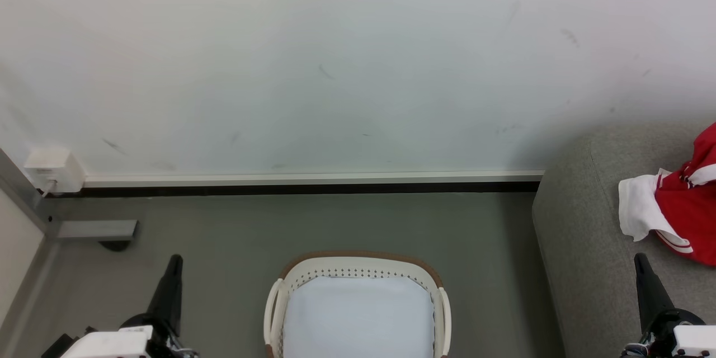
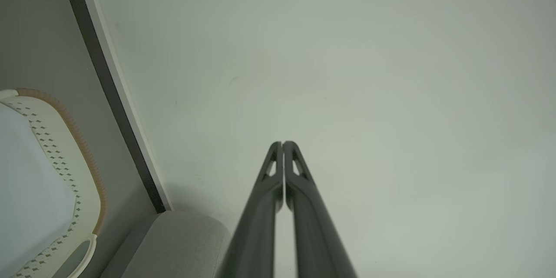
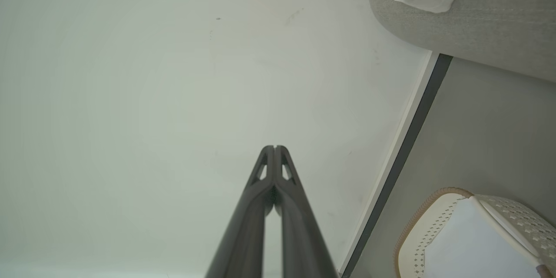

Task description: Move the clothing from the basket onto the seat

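Clothing (image 1: 685,207): red w/ white panel + thin stripes, bunched in a heap on the seat (image 1: 582,246), at the head view's right edge, partly cut off by the frame; a white flap lies toward the sofa's rounded end. Seat is grey fabric and stands against the wall (image 1: 335,67). Basket (image 1: 358,266) sits on the grey floor (image 1: 224,235) btwn the two grippers, left of the seat and well apart from the clothing; its pale white-blue lining (image 1: 358,319) shows across the inside, brown band on the far edge. Left gripper (image 1: 174,260) is at lower left and right gripper (image 1: 639,260) at lower right, just by the seat's front. Both have fingers pressed together, nothing btwn them, touching nothing. Dark skirting strip (image 1: 313,189) runs along the wall foot; white box (image 1: 53,170) w/ a cable at far left.
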Tool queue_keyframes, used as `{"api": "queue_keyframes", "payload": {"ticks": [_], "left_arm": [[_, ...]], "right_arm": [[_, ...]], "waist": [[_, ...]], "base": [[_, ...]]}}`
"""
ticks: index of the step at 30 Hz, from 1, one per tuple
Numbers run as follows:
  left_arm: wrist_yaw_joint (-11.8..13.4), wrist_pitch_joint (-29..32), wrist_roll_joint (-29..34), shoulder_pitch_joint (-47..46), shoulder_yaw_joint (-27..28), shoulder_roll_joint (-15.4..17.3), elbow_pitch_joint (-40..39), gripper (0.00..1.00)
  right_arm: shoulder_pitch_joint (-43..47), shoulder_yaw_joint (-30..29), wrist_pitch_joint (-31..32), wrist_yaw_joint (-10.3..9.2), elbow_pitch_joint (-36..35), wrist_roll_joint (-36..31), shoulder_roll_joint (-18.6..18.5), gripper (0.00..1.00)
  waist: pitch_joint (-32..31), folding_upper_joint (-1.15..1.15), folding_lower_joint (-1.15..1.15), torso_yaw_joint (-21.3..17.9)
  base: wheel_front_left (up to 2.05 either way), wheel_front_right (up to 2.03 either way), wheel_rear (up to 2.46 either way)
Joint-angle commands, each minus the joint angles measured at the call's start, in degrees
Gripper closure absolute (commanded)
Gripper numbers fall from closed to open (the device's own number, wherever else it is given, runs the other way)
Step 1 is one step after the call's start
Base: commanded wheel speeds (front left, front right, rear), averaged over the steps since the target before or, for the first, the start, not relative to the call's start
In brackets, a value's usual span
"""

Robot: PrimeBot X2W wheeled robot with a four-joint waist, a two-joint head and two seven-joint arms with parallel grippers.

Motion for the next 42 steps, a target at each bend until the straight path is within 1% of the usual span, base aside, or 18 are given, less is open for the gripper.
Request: {"api": "queue_keyframes", "payload": {"ticks": [1, 42], "left_arm": [[-0.3, 0.2, -0.8, -0.5, 0.1, 0.3, -0.2, 1.00], [-0.3, 0.2, -0.8, -0.5, 0.1, 0.3, -0.2, 1.00]], "right_arm": [[-0.7, -0.2, 0.2, -0.12, -0.2, 0.1, -0.4, 1.00], [-0.7, -0.2, 0.2, -0.12, -0.2, 0.1, -0.4, 1.00]], "waist": [[0.0, 0.00, 0.00, 0.0], [0.0, 0.00, 0.00, 0.0]], "base": [[0.00, 0.00, 0.00], [0.00, 0.00, 0.00]]}}
